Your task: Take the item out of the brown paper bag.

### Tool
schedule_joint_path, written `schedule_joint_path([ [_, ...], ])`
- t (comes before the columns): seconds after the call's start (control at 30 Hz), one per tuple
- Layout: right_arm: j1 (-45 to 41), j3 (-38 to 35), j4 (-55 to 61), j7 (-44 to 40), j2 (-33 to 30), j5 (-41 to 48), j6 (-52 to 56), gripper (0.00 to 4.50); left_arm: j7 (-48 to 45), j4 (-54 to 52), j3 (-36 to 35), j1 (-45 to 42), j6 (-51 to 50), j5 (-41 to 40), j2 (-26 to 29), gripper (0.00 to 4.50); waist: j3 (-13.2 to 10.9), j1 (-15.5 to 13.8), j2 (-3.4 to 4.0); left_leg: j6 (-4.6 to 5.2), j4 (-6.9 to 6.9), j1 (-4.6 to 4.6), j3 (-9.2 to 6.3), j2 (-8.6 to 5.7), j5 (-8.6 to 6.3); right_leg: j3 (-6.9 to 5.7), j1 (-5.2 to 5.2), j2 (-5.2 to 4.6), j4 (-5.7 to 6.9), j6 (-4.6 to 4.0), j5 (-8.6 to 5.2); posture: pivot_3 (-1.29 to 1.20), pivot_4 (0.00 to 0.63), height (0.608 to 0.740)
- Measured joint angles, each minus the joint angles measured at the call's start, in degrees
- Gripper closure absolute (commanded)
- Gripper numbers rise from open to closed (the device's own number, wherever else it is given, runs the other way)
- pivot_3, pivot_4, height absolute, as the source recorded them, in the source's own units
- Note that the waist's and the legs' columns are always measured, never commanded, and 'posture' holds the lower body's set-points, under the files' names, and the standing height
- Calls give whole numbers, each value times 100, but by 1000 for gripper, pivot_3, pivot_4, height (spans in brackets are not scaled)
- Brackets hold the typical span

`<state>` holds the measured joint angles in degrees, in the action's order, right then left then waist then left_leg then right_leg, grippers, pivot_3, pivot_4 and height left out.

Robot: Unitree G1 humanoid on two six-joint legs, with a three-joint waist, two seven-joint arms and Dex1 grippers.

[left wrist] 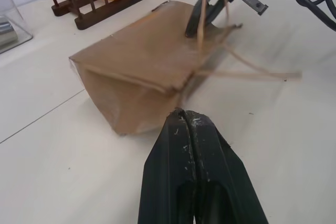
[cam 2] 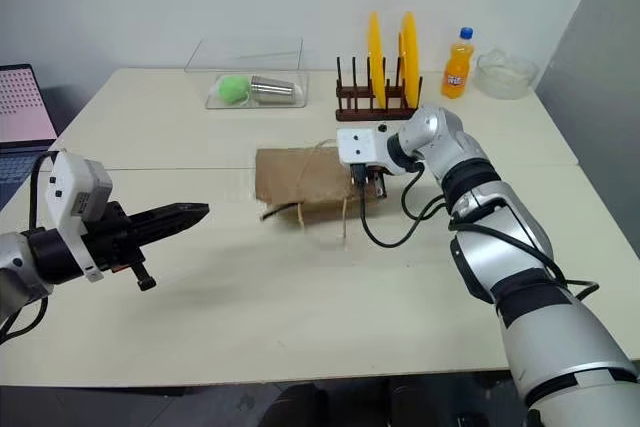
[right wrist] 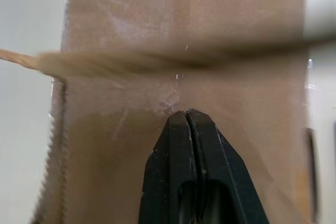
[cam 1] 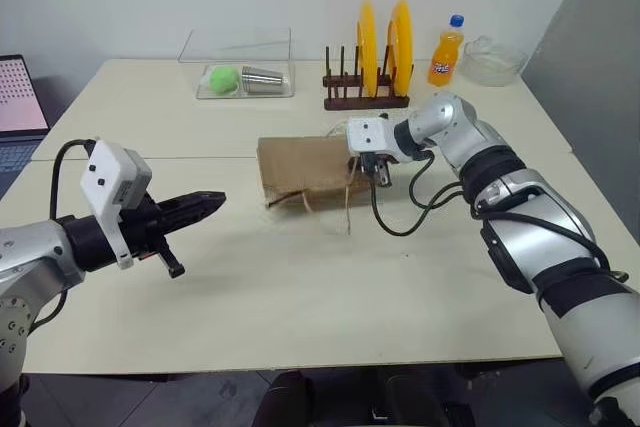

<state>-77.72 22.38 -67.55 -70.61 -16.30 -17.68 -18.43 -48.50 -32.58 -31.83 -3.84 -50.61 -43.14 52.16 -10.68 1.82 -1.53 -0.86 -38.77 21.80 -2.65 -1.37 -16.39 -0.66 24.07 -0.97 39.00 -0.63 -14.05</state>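
Brown paper bag [cam 1: 305,169]: creased kraft paper, tipped up at table [cam 1: 300,287] centre, tan rope handles [cam 1: 345,197] trailing toward six o'clock. Right gripper [cam 1: 381,178], fingers closed, at its three-o'clock edge; left gripper [cam 1: 205,202], closed and empty, at eight o'clock.

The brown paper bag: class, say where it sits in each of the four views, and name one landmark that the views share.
Left eye view: brown paper bag is tipped up mid-table, centre.
Right eye view: centre.
Left wrist view: beyond the left gripper.
Right wrist view: across the picture, behind the right gripper.
Shared landmark: its rope handle.
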Motion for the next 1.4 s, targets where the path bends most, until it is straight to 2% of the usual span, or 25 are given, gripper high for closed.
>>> schedule_joint_path([
  [0.2,272,-217,843,-219,-232,320,57,4452,-137,107,138,12,172,16,92,4500,-5,-1,8,-2,1,4,-1,0,0,0,2,0,-1,0,0,0,150,740],
  [0.37,1085,-547,2967,-773,-894,962,723,4452,-370,124,361,133,476,171,263,4500,-5,-41,8,0,1,9,-8,0,-2,-6,0,-1,-10,1,0,0,150,740],
  [0.5,2384,-726,5268,-1060,-1510,1582,1913,4452,-682,137,794,261,1008,567,453,4500,-7,-94,12,7,1,11,-10,0,-6,-8,-1,-2,-11,1,-1,0,150,740],
  [0.6,3132,-920,6551,-1040,-1910,2043,2985,4500,-907,198,1229,163,1476,887,541,3915,-11,-134,17,10,1,10,-11,0,-8,-9,1,-2,-10,0,-2,0,150,740],
  [0.77,4412,-1440,8432,-675,-2416,2873,4639,4500,-1668,352,2120,-22,2546,1536,810,2398,-10,-155,21,11,4,8,-8,2,-8,-12,-2,-2,-10,-10,-11,0,150,740],
  [0.93,5547,-1542,9464,-2,-2504,3308,5597,4500,-2244,1013,3294,-717,4062,2529,634,866,-11,-180,23,13,2,10,3,1,-8,-8,-1,-1,-12,15,-26,0,150,740],
  [1.13,6237,-1888,10451,773,-2546,3825,6338,4500,-2671,2221,4594,-1932,5525,3507,-270,866,-10,-184,20,15,-3,13,1,1,-8,-10,-5,3,-13,23,-28,0,150,740],
  [1.23,6505,-1910,10687,1054,-2596,3936,6512,3929,-2713,2870,4961,-2304,6187,3925,-624,847,-10,-167,19,15,-2,13,-1,3,-8,-10,-4,6,-10,23,-28,0,150,740],
  [1.4,6831,-1930,11026,1462,-2749,4039,6716,2280,-2679,3766,5353,-2759,7285,4513,-1027,847,-9,-168,19,15,-3,14,-6,2,-8,-10,-4,9,-8,25,-28,0,150,740],
])
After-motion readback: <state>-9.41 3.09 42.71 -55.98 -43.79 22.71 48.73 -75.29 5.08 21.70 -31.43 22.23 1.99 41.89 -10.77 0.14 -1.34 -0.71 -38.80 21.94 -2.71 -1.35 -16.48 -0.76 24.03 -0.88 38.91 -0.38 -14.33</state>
